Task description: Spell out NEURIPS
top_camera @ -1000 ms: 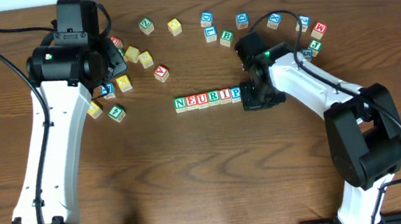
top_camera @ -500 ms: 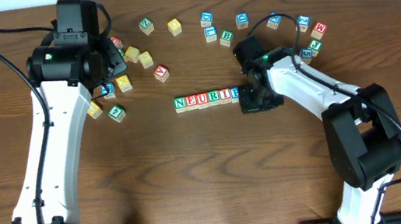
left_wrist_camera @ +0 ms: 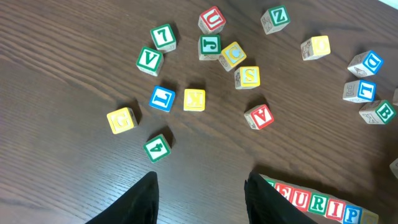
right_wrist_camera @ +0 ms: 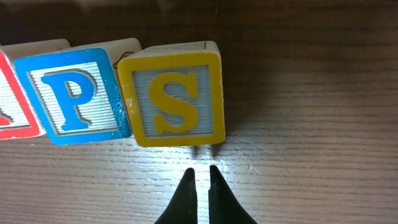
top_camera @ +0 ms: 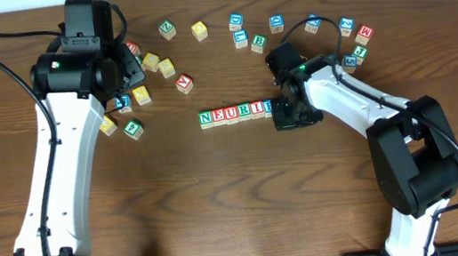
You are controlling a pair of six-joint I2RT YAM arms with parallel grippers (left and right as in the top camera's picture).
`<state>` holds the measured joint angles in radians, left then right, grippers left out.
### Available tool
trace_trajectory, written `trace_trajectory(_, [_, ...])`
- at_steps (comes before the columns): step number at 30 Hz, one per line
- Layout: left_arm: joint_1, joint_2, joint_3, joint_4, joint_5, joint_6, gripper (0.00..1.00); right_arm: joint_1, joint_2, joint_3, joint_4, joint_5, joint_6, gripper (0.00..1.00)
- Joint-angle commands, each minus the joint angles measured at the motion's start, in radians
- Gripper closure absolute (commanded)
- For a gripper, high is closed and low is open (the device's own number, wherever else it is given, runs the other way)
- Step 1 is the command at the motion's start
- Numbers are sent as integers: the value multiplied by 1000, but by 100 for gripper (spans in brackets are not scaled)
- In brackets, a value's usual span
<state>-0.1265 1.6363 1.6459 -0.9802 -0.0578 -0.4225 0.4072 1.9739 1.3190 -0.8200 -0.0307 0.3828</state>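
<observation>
Row of letter cubes (top_camera: 236, 113) at mid tabletop (top_camera: 221, 201), N-E-U-R-I legible overhead, end hidden under right hand (right_wrist_camera: 199, 179). Wrist view: yellow S cube (right_wrist_camera: 177, 98) touching blue P cube (right_wrist_camera: 78, 93) at row end. Right hand pinched closed, empty, tips just short of S cube. Left hand (left_wrist_camera: 202, 199) half spread, empty, above scattered spare cubes (left_wrist_camera: 194, 99)

The cube row (top_camera: 232, 114) reads NEURI, continued by a blue P cube (right_wrist_camera: 78, 94) and yellow S cube (right_wrist_camera: 175, 98).

Wooden letter cubes (top_camera: 232, 114) lie touching in one row mid-table, ending with a blue P cube (right_wrist_camera: 74, 96) and a yellow S cube (right_wrist_camera: 177, 99) (slightly askew).
</observation>
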Motion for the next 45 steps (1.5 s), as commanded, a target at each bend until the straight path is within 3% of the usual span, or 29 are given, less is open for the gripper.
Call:
trace_trajectory(1, [-2, 11, -7, -1, -2, -9, 55, 6, 9, -7, 6, -2, 13, 97])
trace_trajectory(45, [-2, 11, -7, -2, -2, -10, 55, 5, 9, -7, 75, 22, -19, 96])
